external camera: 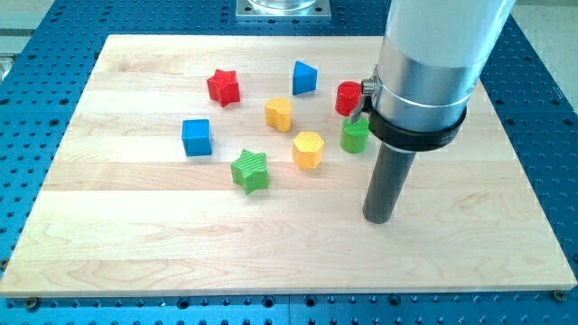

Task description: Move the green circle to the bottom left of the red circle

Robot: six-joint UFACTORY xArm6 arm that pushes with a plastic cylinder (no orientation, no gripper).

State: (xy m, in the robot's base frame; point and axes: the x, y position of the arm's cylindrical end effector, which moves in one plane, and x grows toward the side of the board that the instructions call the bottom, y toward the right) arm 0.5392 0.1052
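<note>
One green circle (354,136) on the board's right half, directly below the red circle (349,97) in view, close but apparently not touching. Partly overlapped at its right edge by the arm's dark collar. Sits under the red circle, not yet off to its lower left, so task judged unfinished; only a short shove toward the view's left looks needed.

My tip (379,217) down on the wood, below and slightly right of the green circle, clearly apart from it. No jaws on this rod, nothing held, nothing touched at the tip. Placement reads as a staging spot: from the right side, a leftward push would carry the green circle the correct way. Would need to rise toward the view's top first to get level with it.

Yellow hexagon (308,149) just left of the green circle, right in the likely push path; risk of knocking it. Yellow heart-like block (279,114) above that, left of the red circle. Blue triangular block (304,78) near the top centre. Green star (250,171) lower left of the hexagon. Red star (223,87) and blue cube (196,137) further left, well clear. All on a wooden board (135,244).
</note>
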